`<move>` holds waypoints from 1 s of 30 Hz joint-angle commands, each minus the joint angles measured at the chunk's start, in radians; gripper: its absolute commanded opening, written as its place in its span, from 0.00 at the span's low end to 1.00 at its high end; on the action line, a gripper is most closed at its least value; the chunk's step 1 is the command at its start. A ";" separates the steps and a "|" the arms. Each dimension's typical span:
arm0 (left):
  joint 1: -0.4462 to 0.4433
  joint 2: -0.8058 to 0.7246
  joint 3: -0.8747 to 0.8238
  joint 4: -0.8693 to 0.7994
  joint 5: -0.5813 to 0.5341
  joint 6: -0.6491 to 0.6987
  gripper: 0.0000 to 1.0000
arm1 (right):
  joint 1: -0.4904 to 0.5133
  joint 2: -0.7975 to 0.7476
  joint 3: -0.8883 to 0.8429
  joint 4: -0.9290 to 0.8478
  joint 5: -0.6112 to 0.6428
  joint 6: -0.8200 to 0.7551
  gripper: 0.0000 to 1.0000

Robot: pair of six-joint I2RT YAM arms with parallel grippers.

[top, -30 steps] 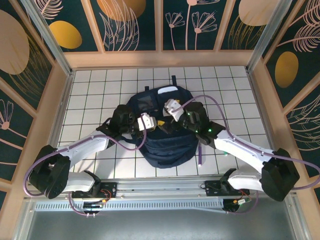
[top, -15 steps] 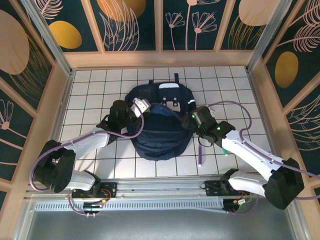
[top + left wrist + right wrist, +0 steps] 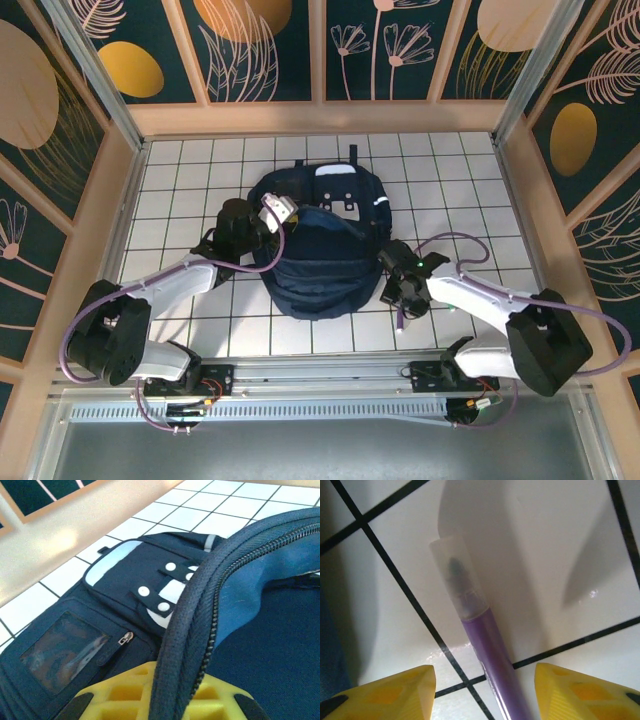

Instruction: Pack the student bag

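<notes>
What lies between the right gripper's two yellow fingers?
A purple pen with a clear cap lies on the tiled table inside the right gripper, touching neither finger; the right wrist view shows it.

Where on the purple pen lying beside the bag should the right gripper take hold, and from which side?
Grip the purple barrel of the pen just below its clear cap, coming straight down from above. It lies flat on the tiled table, thin and round, so the right gripper should close across its width.
</notes>
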State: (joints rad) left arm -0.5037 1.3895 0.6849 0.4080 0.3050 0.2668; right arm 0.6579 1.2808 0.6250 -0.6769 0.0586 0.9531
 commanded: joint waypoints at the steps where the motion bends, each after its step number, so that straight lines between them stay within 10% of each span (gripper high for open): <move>1: 0.002 -0.046 0.027 0.019 0.126 -0.042 0.00 | -0.004 0.042 -0.031 0.046 -0.004 -0.022 0.50; 14: -0.007 -0.084 0.015 0.033 0.160 -0.152 0.00 | 0.007 -0.018 0.040 0.008 -0.025 0.128 0.14; 24: -0.027 -0.077 0.020 0.059 0.111 -0.167 0.00 | 0.191 -0.132 0.269 -0.192 -0.019 0.472 0.12; 30: -0.054 -0.074 0.003 0.078 0.129 -0.180 0.00 | 0.306 -0.065 0.422 0.017 -0.038 0.635 0.13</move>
State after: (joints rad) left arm -0.5400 1.3468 0.6842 0.3714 0.4042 0.1291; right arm 0.9337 1.1728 0.9825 -0.7639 0.0212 1.4479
